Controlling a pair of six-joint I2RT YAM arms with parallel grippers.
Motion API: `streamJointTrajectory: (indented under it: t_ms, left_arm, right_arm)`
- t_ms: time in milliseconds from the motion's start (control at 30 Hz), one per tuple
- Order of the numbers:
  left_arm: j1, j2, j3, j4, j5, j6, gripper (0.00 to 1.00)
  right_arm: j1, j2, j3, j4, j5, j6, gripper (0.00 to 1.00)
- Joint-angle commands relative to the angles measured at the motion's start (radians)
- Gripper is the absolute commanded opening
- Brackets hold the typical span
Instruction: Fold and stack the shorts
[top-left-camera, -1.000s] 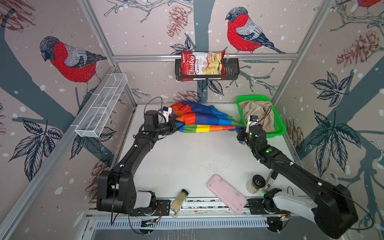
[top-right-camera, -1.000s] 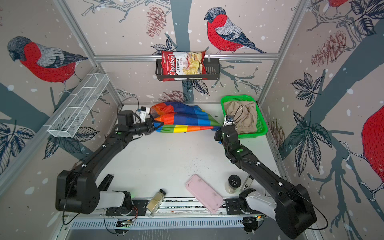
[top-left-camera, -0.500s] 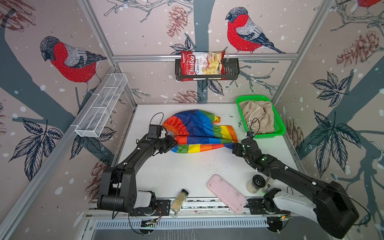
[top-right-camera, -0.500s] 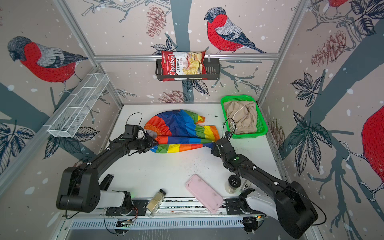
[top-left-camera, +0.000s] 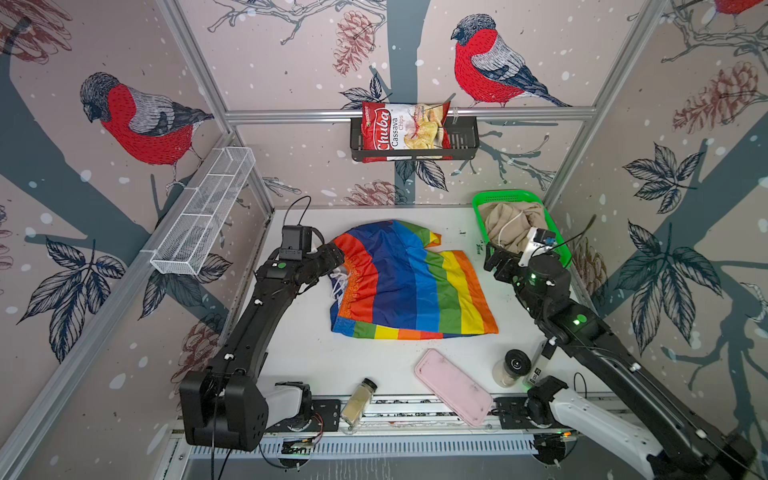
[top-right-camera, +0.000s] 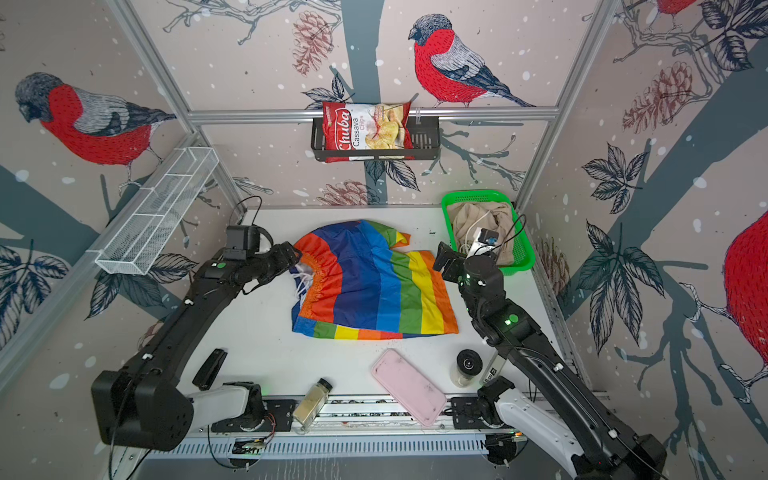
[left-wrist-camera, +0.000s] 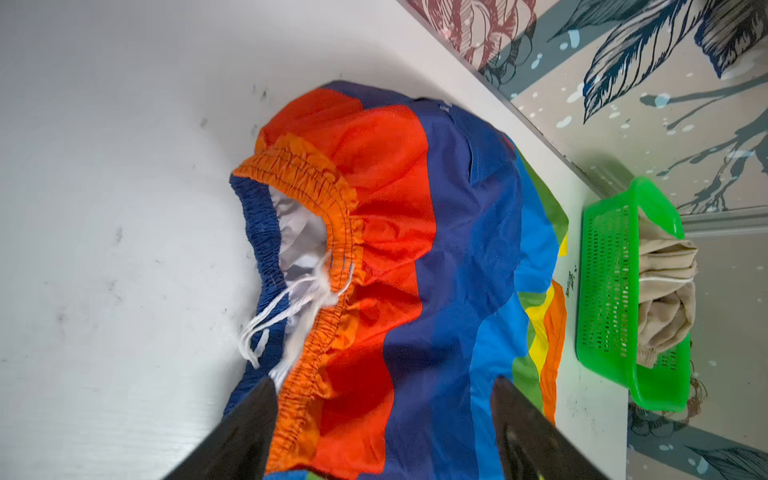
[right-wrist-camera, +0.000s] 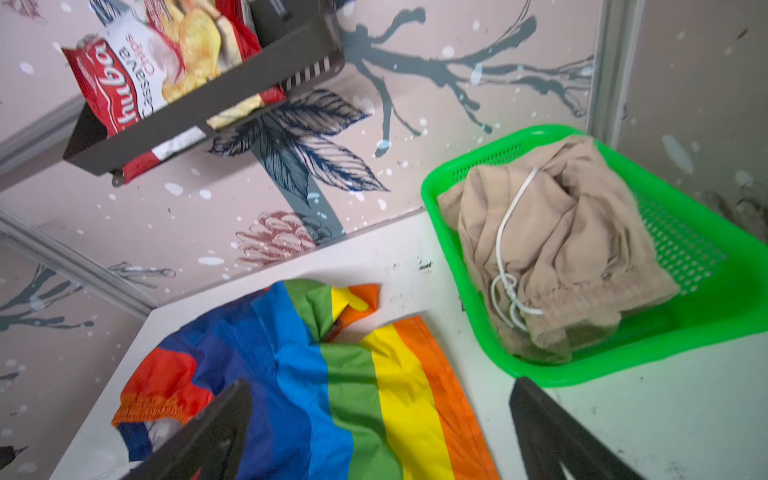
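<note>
A: Thin rainbow colour-block shorts noted spread unfolded on white desk. Left gripper at waistband, right gripper beside leg hem; both wide open, nothing held.

B: Plain beige shorts seen bunched in green mesh basket. First fold judged pending; rainbow edges to be grasped and carried over.
</note>
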Motion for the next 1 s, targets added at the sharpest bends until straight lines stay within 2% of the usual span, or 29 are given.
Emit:
streamJointTrajectory:
  t_ms: [0,100,300,467,700,800,833,900,967]
  left_arm:
    - [0.011,0.034,0.052,0.006,-0.098,0.007,0.80]
    - [0.013,0.118,0.109,0.050,-0.129,-0.004,0.81]
    - [0.018,0.306,0.198,0.140,-0.151,-0.041,0.79]
    - [0.027,0.482,0.326,0.056,-0.160,-0.066,0.78]
    - [0.030,0.591,0.324,0.084,-0.129,-0.055,0.73]
    - [0.031,0.623,0.321,0.105,-0.114,-0.052,0.64]
    - [0.033,0.635,0.324,0.114,-0.106,-0.051,0.55]
    - [0.036,0.657,0.340,0.123,-0.087,-0.052,0.27]
    - [0.036,0.682,0.376,0.113,-0.071,-0.052,0.02]
  right_arm:
    - [-0.034,0.041,0.015,0.095,-0.008,-0.052,0.95]
    - [-0.072,0.194,0.071,0.149,-0.092,-0.061,0.95]
    - [-0.121,0.635,0.358,0.096,-0.261,-0.105,0.94]
    - [-0.152,0.977,0.649,0.004,-0.360,-0.126,0.93]
    - [-0.147,1.315,0.939,-0.076,-0.500,-0.131,0.93]
    - [-0.134,1.400,0.992,-0.072,-0.565,-0.117,0.92]
    - [-0.131,1.424,1.003,-0.064,-0.596,-0.110,0.89]
    - [-0.131,1.457,1.016,-0.046,-0.666,-0.093,0.68]
    - [-0.132,1.478,1.028,-0.025,-0.724,-0.074,0.26]
